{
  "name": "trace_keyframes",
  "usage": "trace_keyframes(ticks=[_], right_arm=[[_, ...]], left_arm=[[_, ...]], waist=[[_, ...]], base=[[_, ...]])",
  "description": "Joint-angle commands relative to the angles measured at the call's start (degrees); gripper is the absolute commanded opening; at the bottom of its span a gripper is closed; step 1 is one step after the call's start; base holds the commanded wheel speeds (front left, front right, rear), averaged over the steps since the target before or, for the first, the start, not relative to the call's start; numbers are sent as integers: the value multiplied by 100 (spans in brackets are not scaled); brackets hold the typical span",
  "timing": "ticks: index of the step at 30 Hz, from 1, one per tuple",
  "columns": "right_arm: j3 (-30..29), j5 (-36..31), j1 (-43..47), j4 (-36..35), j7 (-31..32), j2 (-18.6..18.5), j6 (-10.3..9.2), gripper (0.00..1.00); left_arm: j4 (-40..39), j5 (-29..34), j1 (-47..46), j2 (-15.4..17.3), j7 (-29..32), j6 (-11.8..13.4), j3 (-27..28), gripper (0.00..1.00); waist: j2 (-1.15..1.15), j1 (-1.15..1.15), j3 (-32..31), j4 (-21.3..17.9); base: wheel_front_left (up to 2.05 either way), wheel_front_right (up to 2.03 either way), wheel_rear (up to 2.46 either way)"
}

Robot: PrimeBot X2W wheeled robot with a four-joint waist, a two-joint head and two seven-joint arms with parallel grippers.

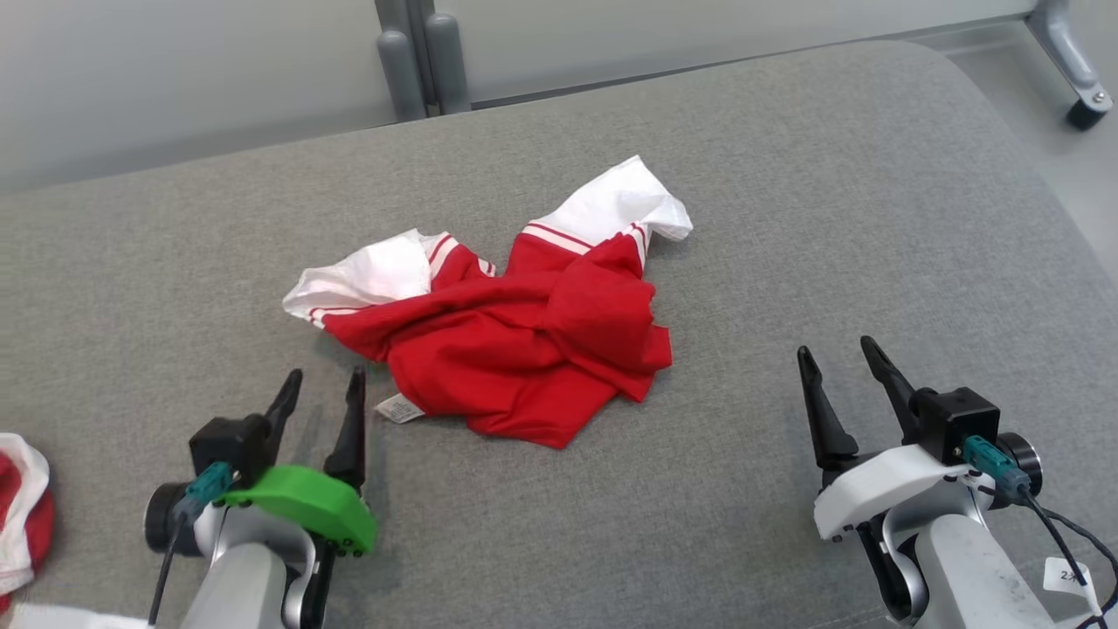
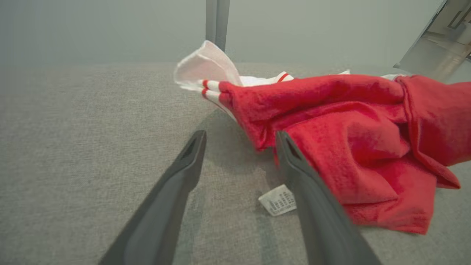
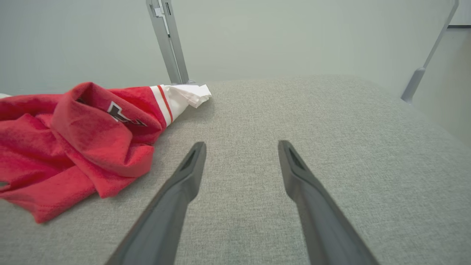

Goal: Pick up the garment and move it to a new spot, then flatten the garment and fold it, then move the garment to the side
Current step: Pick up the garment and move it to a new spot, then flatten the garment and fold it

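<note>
A crumpled red garment [image 1: 524, 349] with white, red-striped sleeves lies bunched in the middle of the grey padded surface [image 1: 786, 218]. A small white label [image 1: 399, 408] pokes out at its near left edge. My left gripper [image 1: 325, 376] is open just left of that edge, its right finger close to the label [image 2: 278, 200] and the red cloth [image 2: 349, 147]. Well to the right of the garment [image 3: 73, 147], my right gripper [image 1: 837, 351] is open over bare fabric. Neither holds anything.
Another red and white cloth [image 1: 22, 515] lies at the head view's far left edge. Grey metal posts [image 1: 419, 61] stand behind the surface, and a frame leg with a black caster [image 1: 1087, 109] is at the top right. The surface curves down at the right side.
</note>
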Motion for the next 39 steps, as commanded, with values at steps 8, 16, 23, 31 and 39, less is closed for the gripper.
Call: trace_keyframes(ticks=[8, 16, 23, 31, 39], right_arm=[[-43, -48, 198, -91, -20, 4, -8, 100], [1, 6, 332, -65, -21, 29, -8, 100], [-54, -16, 442, -39, -21, 62, -7, 100], [-100, 1, 571, -24, -20, 85, -7, 100], [-127, -19, 574, 3, -20, 35, -7, 100]], left_arm=[[-980, 789, 1176, -150, -1, 150, 1177, 100], [-1241, 1299, 1578, -271, -1, 64, 1611, 100], [-1320, 1473, 1742, -349, -1, 10, 1762, 100], [-1468, 1547, 1923, -417, -1, -32, 1815, 100], [-1478, 1534, 1905, -445, -1, -59, 1732, 100]], waist=[[0, 0, -488, 678], [0, 0, -798, 1099], [0, 0, -967, 1269], [0, 0, -1063, 1320], [0, 0, -1007, 1300]], base=[[0, 0, 0], [0, 0, 0], [0, 0, 0], [0, 0, 0], [0, 0, 0]])
